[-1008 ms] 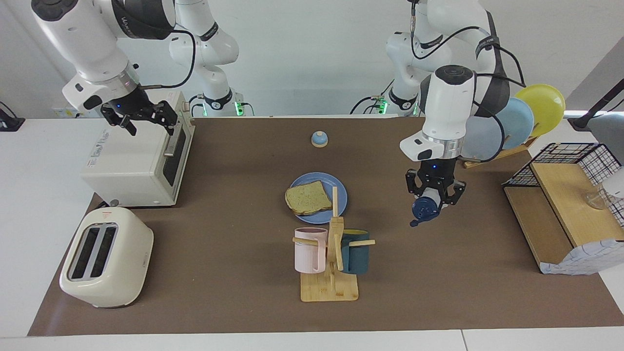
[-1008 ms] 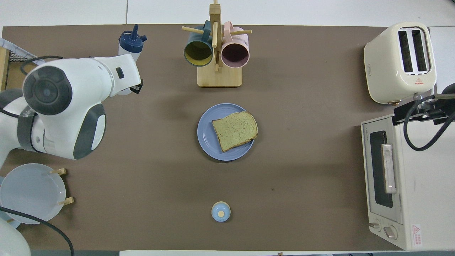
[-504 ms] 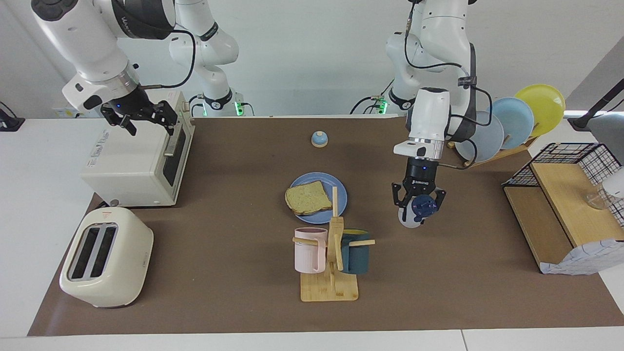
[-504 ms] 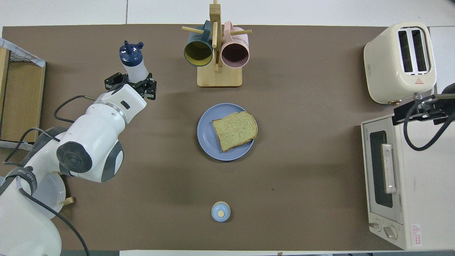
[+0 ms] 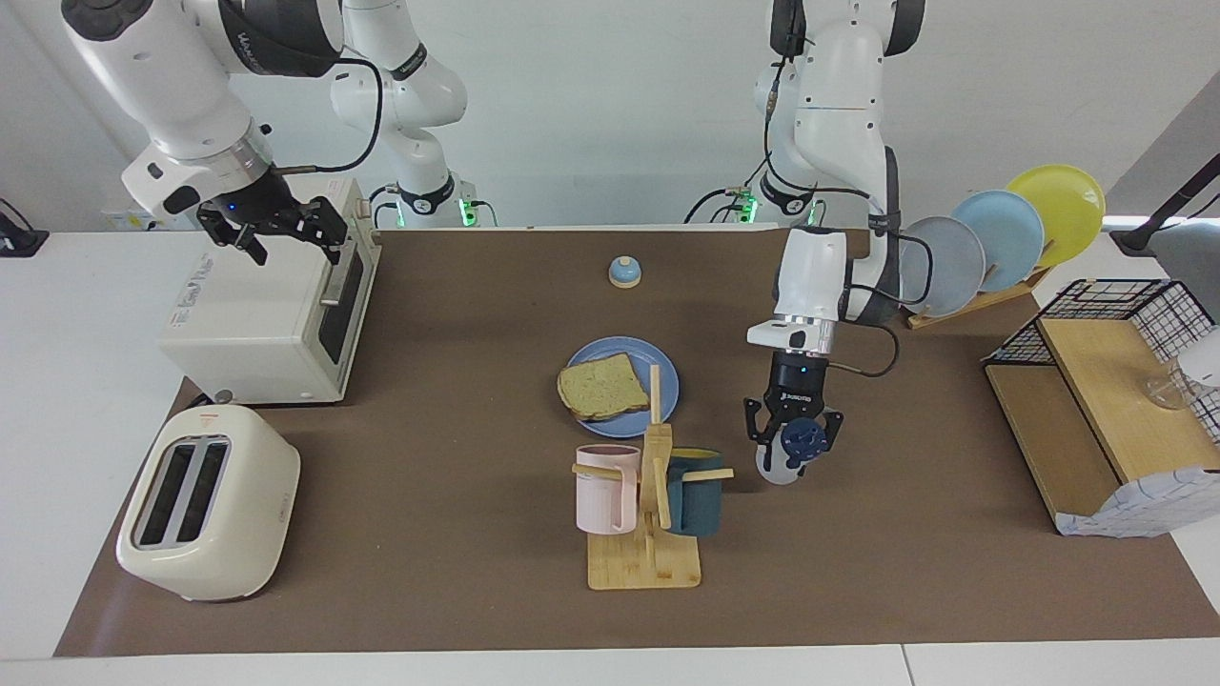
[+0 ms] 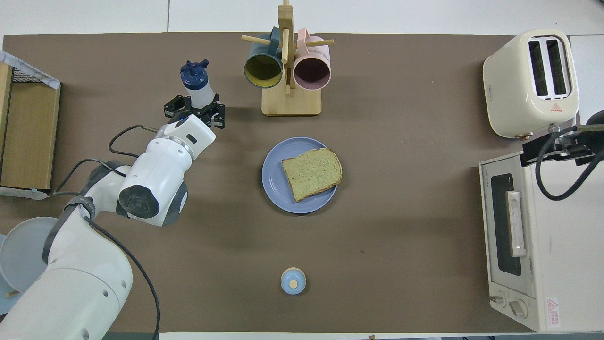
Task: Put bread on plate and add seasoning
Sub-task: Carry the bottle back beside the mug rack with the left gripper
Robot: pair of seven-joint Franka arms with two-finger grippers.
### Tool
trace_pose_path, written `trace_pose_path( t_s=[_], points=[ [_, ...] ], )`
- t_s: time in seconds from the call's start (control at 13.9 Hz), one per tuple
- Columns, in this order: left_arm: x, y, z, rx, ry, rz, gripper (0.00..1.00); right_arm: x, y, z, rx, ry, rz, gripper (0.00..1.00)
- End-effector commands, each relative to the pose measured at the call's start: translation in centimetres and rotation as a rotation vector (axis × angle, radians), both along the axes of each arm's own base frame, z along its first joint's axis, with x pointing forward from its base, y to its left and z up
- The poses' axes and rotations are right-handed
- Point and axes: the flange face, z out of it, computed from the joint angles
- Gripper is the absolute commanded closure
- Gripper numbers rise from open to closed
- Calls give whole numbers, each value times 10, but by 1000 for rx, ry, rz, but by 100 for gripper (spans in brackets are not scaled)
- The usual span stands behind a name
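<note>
Gripping the seasoning [image 5: 791, 455] about its waist, the left claw [image 5: 793, 440] is closed on it just off the tabletop [image 5: 457, 381], beside the mug rack [image 5: 648, 495]. Bread [image 5: 602, 387] lies on the plate [image 5: 667, 376], toward the right arm's end from the bottle. Right claw [image 5: 276, 233] waits open over the oven [image 5: 257, 324]

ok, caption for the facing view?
Left tool shut on the seasoning beside the mug rack; bread on plate.
</note>
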Motion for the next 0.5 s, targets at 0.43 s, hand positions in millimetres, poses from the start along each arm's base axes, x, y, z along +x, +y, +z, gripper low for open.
trace_pose_path(
  t_s=[0.43],
  points=[
    [51, 12, -27, 50, -52, -28, 100, -2, 1, 3, 22, 0, 17, 0]
  ],
)
